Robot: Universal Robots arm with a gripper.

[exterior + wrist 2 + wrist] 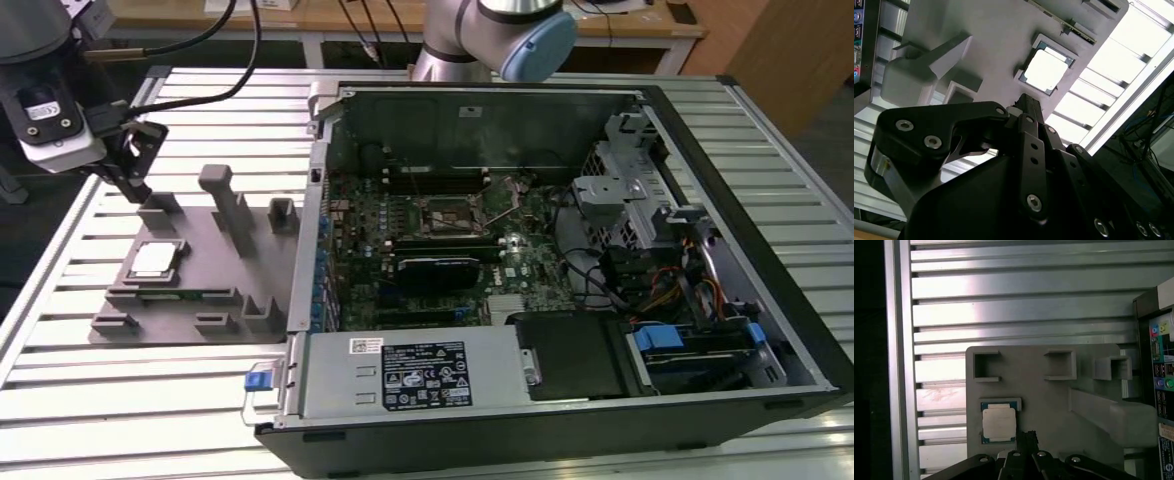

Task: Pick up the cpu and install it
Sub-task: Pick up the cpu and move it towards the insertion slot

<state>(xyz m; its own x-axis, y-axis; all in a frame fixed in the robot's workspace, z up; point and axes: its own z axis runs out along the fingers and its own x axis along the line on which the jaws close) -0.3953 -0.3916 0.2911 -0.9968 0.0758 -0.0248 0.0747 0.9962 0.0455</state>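
The small, flat, silver-grey square cpu point(154, 260) sits in a recess of the grey plastic fixture plate point(200, 268) on the slatted aluminium counter point(80, 400); we judge this fixes its position for pickup. The black claw point(134, 184) hovers near it; its fingers are together.

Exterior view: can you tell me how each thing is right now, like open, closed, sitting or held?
grey fixture: lying flat on the slatted table.
cpu: lying flat in its pocket on the grey fixture, not held.
gripper: above the grey fixture, apart from the cpu.
computer case: on its side, side panel off, open.
motherboard: mounted inside the computer case.
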